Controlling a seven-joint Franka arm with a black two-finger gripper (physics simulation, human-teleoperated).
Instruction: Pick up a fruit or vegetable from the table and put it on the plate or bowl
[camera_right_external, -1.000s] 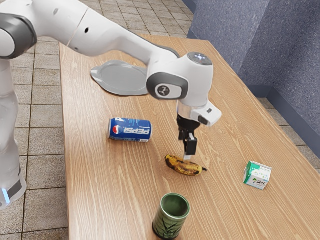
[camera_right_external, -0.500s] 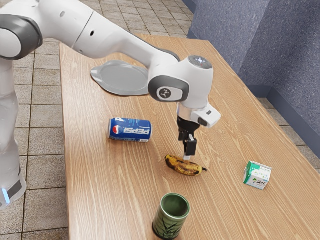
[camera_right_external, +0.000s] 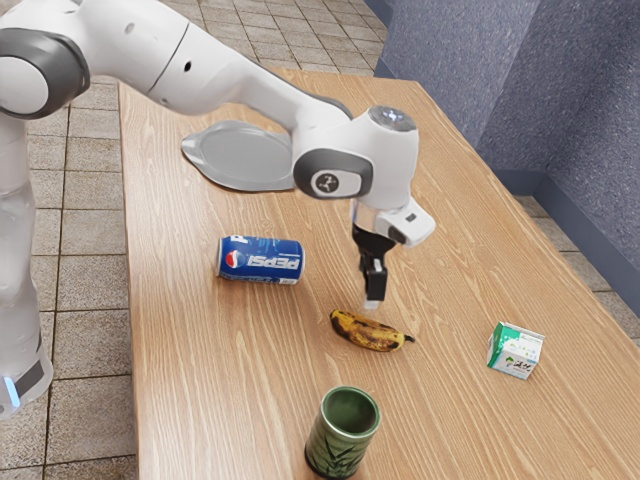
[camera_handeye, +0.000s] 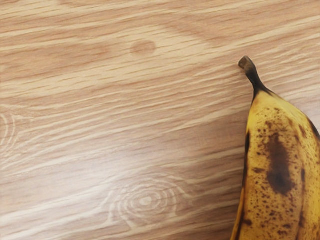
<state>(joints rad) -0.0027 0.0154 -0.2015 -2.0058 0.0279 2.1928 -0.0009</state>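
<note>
banana: spotted, browning yellow banana is lying flat on the light wooden table, not lifted, not yet on the plate.
risk 1: a grasp near the stem end is judged likely, since much bare wood is seen beside the fruit in the wrist view; the curved body could pivot or slip out.
risk 2: the banana could be pushed across the wood if the descent is made off its middle.
risk 3: the lying can could be clipped on the carry to the plate if the lift is low.
banana vs hand: at 6 o'clock of the black two-finger gripper in the exterior view, near but apart, no contact.
hand state: nothing is held; open or closed cannot be told.
plate: flat grey round plate, 11 o'clock of the banana, well apart.
can: blue Pepsi can on its side, 10 o'clock, near.
cup: dark green ceramic cup, 6 o'clock, upright.
carton: small white-and-green carton, 3 o'clock, well apart.
</note>
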